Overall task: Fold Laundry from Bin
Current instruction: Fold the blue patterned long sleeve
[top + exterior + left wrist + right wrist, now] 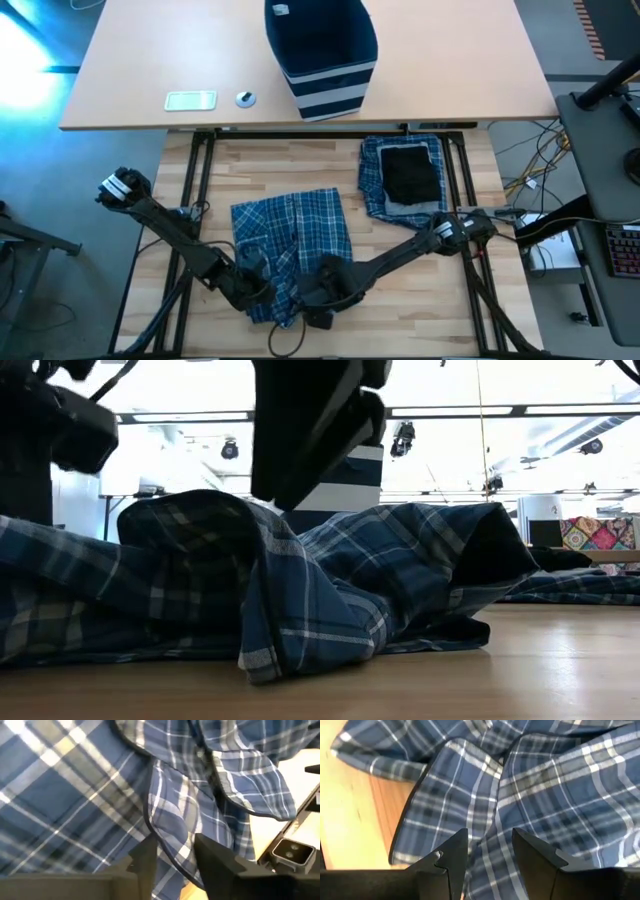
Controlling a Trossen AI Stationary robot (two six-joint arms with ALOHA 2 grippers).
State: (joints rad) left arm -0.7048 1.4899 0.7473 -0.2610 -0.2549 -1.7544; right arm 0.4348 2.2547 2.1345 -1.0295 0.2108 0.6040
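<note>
A blue-and-white plaid garment (292, 245) is lying rumpled mid-table, a black piece (411, 172) is sitting on folded plaid, the striped navy bin (322, 55) is standing upright beyond.

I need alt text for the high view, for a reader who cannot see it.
Seen from above, both grippers, left and right, meet at the near edge of a plaid garment on the wooden table. Folded clothes lie right; a striped bin stands behind.
</note>
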